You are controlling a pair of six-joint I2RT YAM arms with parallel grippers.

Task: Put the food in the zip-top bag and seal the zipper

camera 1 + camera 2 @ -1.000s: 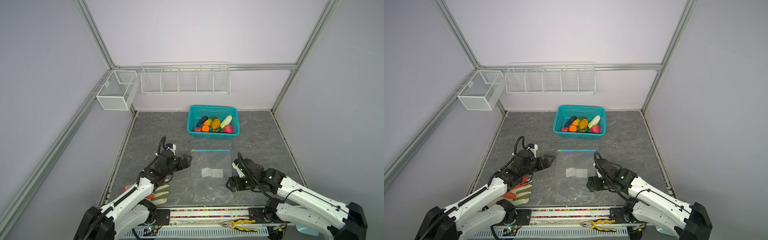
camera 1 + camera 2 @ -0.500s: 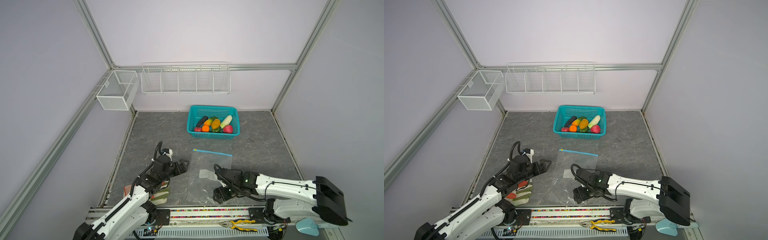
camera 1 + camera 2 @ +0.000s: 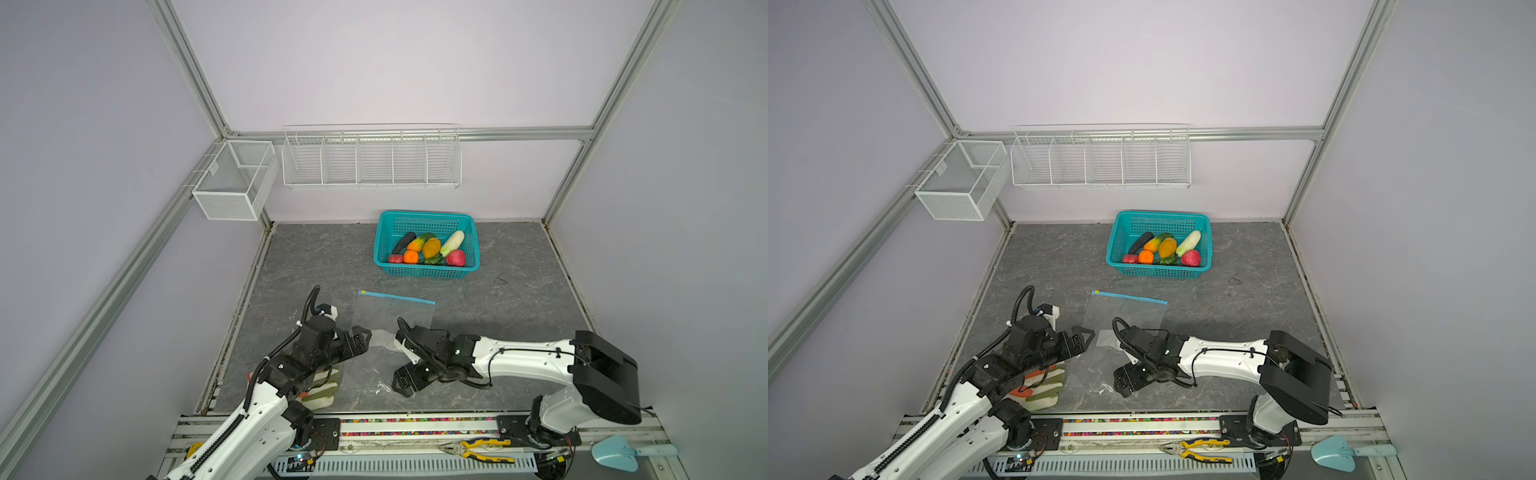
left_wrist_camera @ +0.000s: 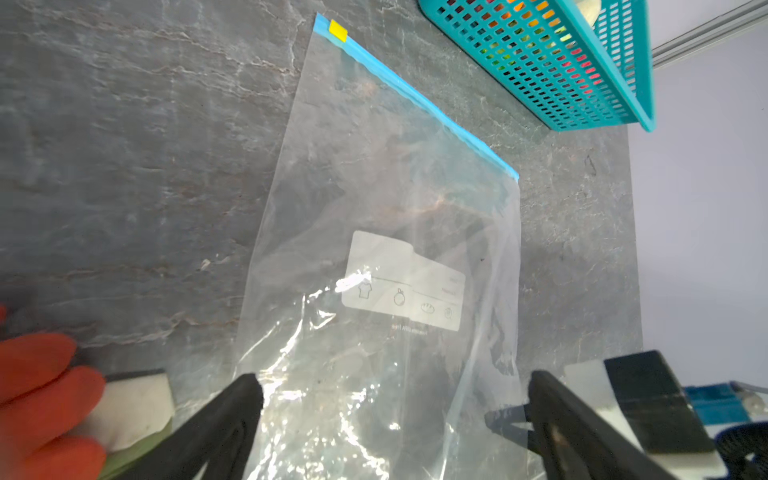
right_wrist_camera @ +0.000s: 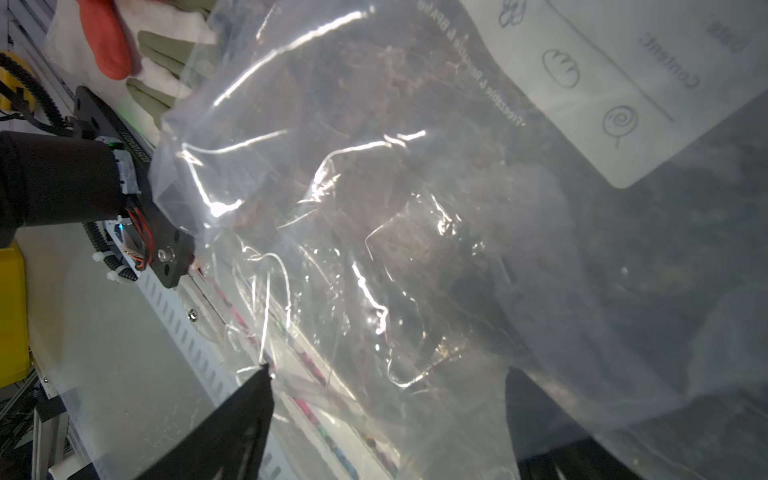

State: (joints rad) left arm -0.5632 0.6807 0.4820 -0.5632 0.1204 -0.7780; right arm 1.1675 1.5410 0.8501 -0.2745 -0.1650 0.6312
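The zip-top bag [image 3: 390, 320] [image 3: 1125, 316] lies clear and flat on the grey floor, its near end crumpled. Its zipper [image 3: 399, 297] [image 4: 415, 99] is the far edge, with a yellow slider [image 4: 337, 30] at the left end. The food [image 3: 428, 249] [image 3: 1163, 249] sits in a teal basket [image 3: 426, 214] behind the bag. My left gripper [image 3: 359, 338] [image 4: 392, 384] is open at the bag's left side. My right gripper [image 3: 401, 365] [image 5: 386, 380] is open across the bag's crumpled near end, with plastic covering one finger [image 5: 536, 399].
Orange-and-green gloves [image 3: 324, 386] [image 4: 41, 395] lie under my left arm. Pliers [image 3: 478, 449] and a light-blue scoop [image 3: 619, 453] rest on the front rail. White wire racks [image 3: 370, 162] hang on the back wall.
My right gripper swung left from the bag's right edge onto its near end. The bag turned and crumpled, and its zipper edge now slants. My left gripper drew back toward the front.
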